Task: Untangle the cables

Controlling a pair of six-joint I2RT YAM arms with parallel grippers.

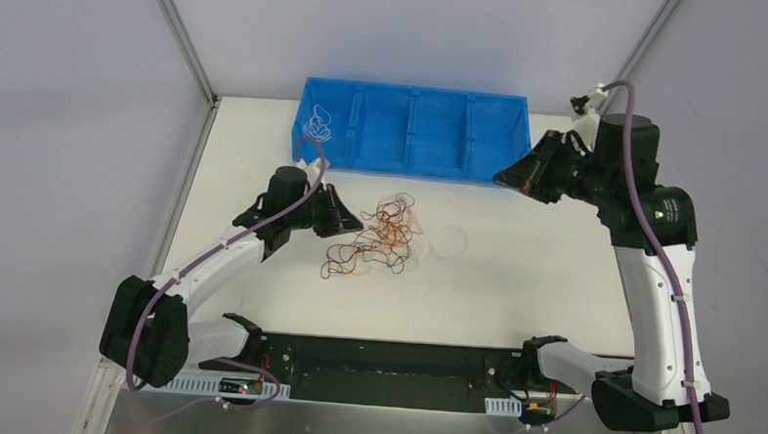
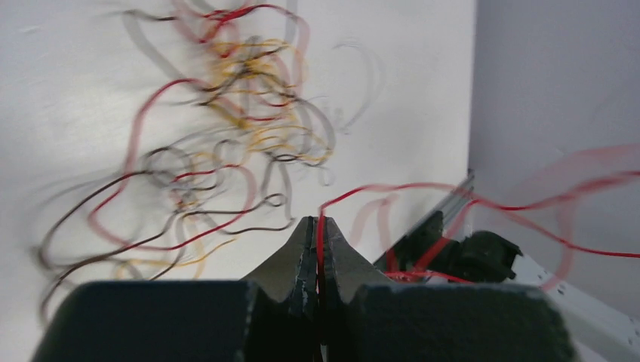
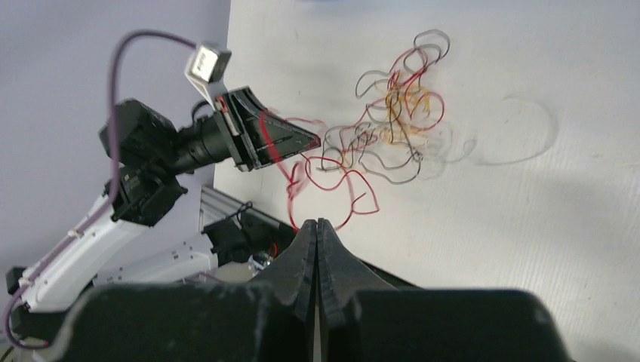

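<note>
The cables [image 1: 374, 238] lie as a loose tangle of red, black and orange strands on the white table, also seen in the left wrist view [image 2: 226, 143] and the right wrist view [image 3: 392, 121]. My left gripper [image 1: 349, 221] sits at the tangle's left edge, shut on a red cable [image 2: 392, 186] that runs up between its jaws and trails off to the right. In the right wrist view that gripper [image 3: 311, 139] has red loops [image 3: 332, 177] hanging from it. My right gripper [image 1: 504, 176] hovers at the blue bin's right end, shut [image 3: 317, 223] with nothing in it.
A blue bin [image 1: 431, 167] with several compartments stands at the back of the table. A white cable [image 1: 318, 124] lies in its leftmost compartment. The black base rail [image 1: 383, 369] runs along the near edge. Metal frame posts [image 1: 187, 47] rise at the back corners.
</note>
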